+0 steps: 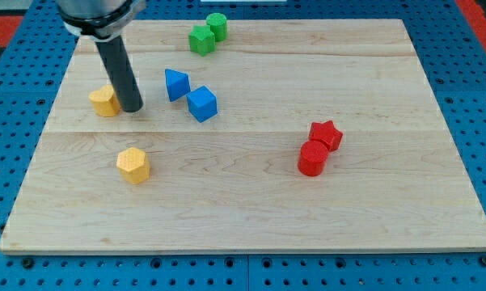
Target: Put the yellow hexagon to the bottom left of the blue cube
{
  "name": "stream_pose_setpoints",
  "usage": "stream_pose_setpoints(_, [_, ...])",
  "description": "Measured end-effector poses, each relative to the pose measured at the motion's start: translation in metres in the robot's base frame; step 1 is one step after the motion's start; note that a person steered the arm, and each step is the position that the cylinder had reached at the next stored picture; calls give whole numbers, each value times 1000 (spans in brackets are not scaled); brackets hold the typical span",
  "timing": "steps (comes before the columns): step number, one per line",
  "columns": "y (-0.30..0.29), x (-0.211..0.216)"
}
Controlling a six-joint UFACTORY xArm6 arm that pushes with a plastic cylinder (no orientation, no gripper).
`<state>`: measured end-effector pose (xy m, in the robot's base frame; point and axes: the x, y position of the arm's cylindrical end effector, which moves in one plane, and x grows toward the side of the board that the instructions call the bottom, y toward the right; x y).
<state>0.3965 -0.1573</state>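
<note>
The yellow hexagon [133, 165] lies on the wooden board [251, 202] at the lower left. The blue cube [202, 104] sits up and to the right of it, with a blue triangular block [176, 84] touching it on its upper left. My tip [132, 107] rests on the board just right of another yellow block [104, 101], touching or nearly touching it. The tip is above the yellow hexagon and left of the blue cube.
A green star-like block [200, 39] and a green cylinder [217, 25] sit together near the board's top edge. A red star [326, 134] and a red cylinder [312, 158] sit together at the right. A blue pegboard surrounds the board.
</note>
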Motion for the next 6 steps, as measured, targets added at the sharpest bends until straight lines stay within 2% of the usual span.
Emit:
stream_pose_setpoints(1, [30, 24])
stream_pose_setpoints(3, [-60, 53])
stream_pose_setpoints(4, [-62, 105])
stream_pose_setpoints(5, [-4, 130])
stream_pose_setpoints(6, [38, 119])
